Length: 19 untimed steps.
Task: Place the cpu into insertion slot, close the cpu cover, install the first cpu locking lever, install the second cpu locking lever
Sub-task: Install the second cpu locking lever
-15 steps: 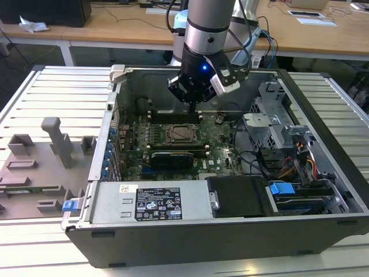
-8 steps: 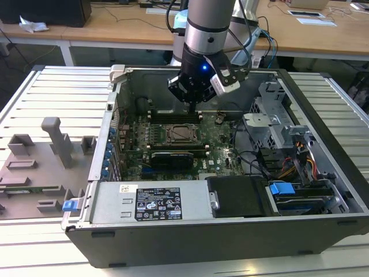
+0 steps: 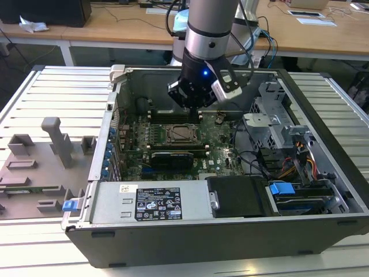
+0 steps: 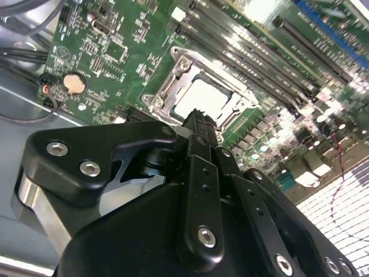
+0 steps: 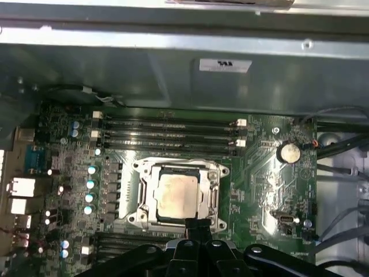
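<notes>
The cpu (image 5: 176,195) lies flat in the insertion slot (image 5: 136,167) on the green motherboard, its dull silver top showing. The silvery cpu cover (image 5: 212,196) lies down around it, framing the chip through its window. In the second wrist view the cpu (image 4: 203,99) and cover (image 4: 164,83) sit just past my fingertips. My gripper (image 5: 196,223) is shut with nothing between its fingers, its tip hovering at the edge of the socket. In the exterior view the gripper (image 3: 195,113) hangs inside the open computer case, just above and behind the socket (image 3: 180,134). I can make out the locking levers.
Long memory slots (image 5: 167,130) run beside the socket and a coin battery (image 5: 288,152) sits close by. A black card (image 3: 171,158), the power supply (image 3: 150,202), a metal drive cage (image 3: 277,121) and loose cables (image 3: 285,164) crowd the case. Grey fixtures (image 3: 55,138) stand at the exterior view's left.
</notes>
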Available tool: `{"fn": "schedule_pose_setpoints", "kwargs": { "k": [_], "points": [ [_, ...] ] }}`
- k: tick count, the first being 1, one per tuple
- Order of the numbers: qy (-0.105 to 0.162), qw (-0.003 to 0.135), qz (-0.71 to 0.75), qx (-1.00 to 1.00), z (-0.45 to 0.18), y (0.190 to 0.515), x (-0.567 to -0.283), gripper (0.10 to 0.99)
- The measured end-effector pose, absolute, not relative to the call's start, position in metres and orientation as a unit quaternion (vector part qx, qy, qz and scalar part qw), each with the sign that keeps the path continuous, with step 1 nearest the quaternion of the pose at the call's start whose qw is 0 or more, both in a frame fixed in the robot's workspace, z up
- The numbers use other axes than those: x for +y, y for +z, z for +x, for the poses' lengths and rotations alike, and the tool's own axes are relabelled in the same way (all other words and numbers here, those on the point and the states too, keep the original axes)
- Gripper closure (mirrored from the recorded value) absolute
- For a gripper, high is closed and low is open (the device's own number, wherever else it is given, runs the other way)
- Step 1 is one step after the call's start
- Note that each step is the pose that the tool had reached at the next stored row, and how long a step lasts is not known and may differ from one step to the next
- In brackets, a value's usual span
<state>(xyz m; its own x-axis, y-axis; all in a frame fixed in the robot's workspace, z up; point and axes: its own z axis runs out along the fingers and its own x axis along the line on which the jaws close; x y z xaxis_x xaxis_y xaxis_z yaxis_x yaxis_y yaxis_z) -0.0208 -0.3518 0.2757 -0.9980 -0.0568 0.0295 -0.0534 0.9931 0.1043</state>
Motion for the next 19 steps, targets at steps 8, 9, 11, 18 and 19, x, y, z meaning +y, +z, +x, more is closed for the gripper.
{"fn": "schedule_pose_setpoints", "kwargs": {
  "k": [8, 9, 11, 18, 19],
  "points": [
    [-0.052, 0.016, 0.028, -0.998, -0.024, 0.275, -0.381, 0.98],
    [-0.052, 0.016, 0.028, -0.998, -0.024, 0.275, -0.385, 0.98],
    [-0.053, 0.016, 0.028, -0.998, -0.025, 0.274, -0.394, 0.98],
    [-0.081, 0.015, 0.028, -0.996, -0.026, 0.274, -0.399, 0.98],
    [-0.081, 0.015, 0.028, -0.996, -0.026, 0.274, -0.399, 0.98]
  ]
}}
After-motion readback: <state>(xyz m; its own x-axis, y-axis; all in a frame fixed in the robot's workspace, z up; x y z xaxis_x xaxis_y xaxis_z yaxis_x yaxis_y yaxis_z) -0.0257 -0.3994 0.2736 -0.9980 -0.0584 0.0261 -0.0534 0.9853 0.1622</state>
